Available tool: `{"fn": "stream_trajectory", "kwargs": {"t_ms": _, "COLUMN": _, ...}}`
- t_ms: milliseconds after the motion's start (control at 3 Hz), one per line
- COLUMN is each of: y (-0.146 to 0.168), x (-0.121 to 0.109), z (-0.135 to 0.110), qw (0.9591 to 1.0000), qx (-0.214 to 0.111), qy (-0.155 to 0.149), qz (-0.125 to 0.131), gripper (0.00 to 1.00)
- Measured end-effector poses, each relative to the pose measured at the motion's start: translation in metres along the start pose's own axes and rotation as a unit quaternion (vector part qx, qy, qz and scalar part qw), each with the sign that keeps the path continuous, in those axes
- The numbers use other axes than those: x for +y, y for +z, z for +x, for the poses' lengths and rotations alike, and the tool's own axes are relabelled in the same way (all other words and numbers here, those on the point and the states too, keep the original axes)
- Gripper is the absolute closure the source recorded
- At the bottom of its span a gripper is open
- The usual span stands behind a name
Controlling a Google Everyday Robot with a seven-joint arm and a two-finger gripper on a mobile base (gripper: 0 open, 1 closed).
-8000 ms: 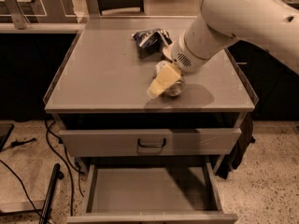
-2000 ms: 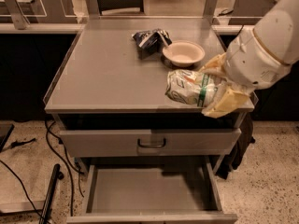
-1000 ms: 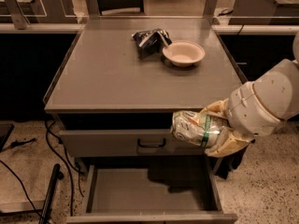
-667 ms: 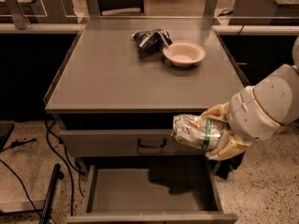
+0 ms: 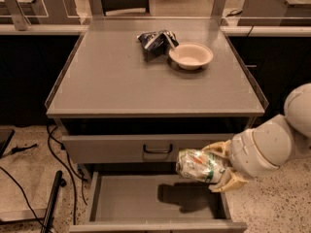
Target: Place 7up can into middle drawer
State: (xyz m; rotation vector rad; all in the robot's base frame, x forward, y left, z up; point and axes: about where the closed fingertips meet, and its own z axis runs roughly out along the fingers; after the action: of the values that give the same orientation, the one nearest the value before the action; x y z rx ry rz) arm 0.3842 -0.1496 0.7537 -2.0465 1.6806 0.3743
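My gripper [image 5: 214, 167] is shut on the 7up can [image 5: 195, 165], a silver-white can with a green band and a red spot, held on its side. It hangs at the right in front of the cabinet, above the right part of the open middle drawer [image 5: 141, 202]. The can casts a shadow on the drawer's flat gray floor. The white arm [image 5: 265, 147] reaches in from the right.
A closed drawer front with a black bar handle [image 5: 157, 150] sits above the open drawer. On the cabinet top [image 5: 107, 76] lie a cream round bowl [image 5: 190, 56] and a dark blue-and-silver snack bag [image 5: 154, 42]. Black cables [image 5: 53, 144] trail on the floor at left.
The gripper has carried the can off the cabinet top, out past its front edge and down, to hang over the open drawer. In the last second it sank a little lower.
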Motion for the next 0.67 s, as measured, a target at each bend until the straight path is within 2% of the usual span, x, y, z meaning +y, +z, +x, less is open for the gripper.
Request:
{"fn": "stream_trajectory", "kwargs": {"t_ms": 333, "y": 0.0558, "x": 0.0151, "z": 0.0274, "qw": 0.9994, "qx": -0.026, "qy": -0.013, "qz": -0.020, "gripper": 1.00}}
{"fn": "stream_trajectory", "kwargs": {"t_ms": 667, "y": 0.0652, "x": 0.0168, "z": 0.0318, "qw": 0.9991, "qx": -0.034, "qy": -0.011, "qz": -0.024, "gripper": 1.00}}
